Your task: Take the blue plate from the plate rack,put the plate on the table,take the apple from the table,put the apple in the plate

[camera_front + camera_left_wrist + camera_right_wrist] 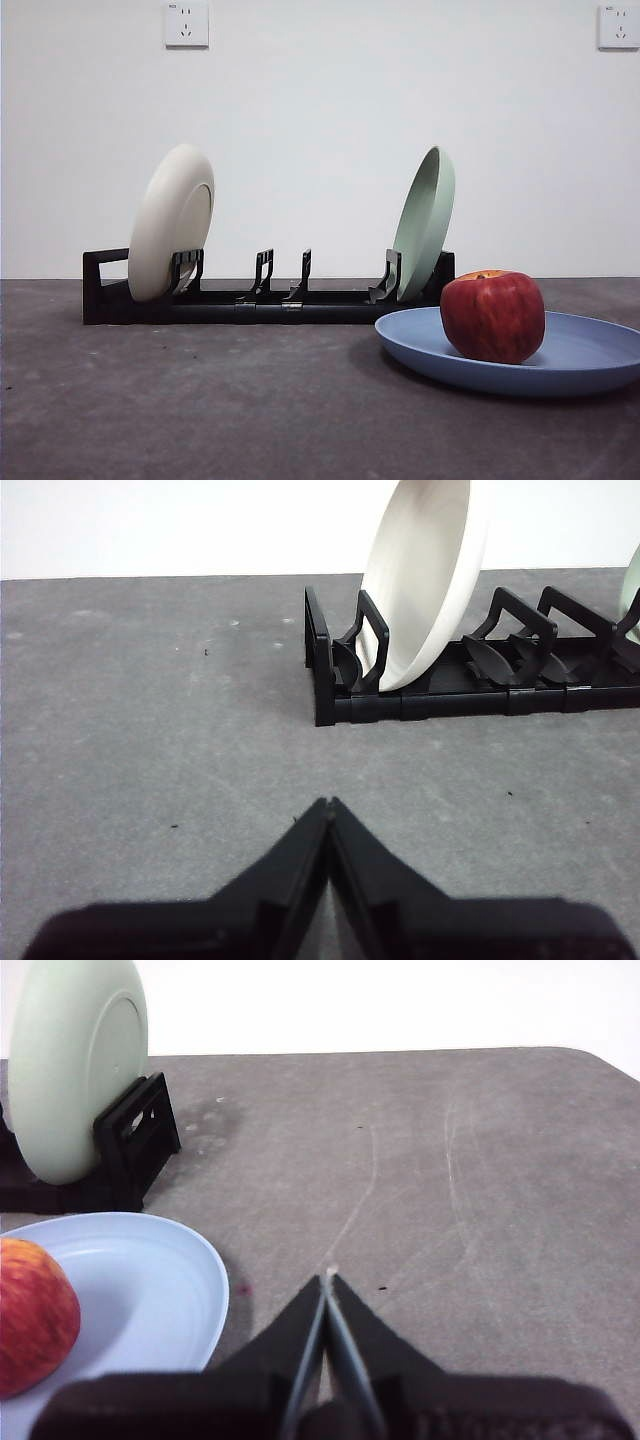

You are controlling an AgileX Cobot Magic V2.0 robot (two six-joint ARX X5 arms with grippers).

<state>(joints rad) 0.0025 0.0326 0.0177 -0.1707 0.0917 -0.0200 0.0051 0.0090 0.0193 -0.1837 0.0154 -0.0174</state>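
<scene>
The blue plate (580, 355) lies flat on the dark grey table (200, 400) at the front right, in front of the rack's right end. The red apple (492, 315) sits in the plate, left of its middle. Both show in the right wrist view, the plate (150, 1290) and the apple (30, 1315). The black plate rack (260, 300) stands behind. My right gripper (327, 1285) is shut and empty, low over the table beside the plate. My left gripper (328, 808) is shut and empty, in front of the rack's left end (325, 670). Neither gripper shows in the front view.
A cream-white plate (170, 222) stands in the rack's left slot and a pale green plate (424, 222) in its right slot. The rack's middle slots hold nothing. The table's far right corner (590, 1060) is rounded.
</scene>
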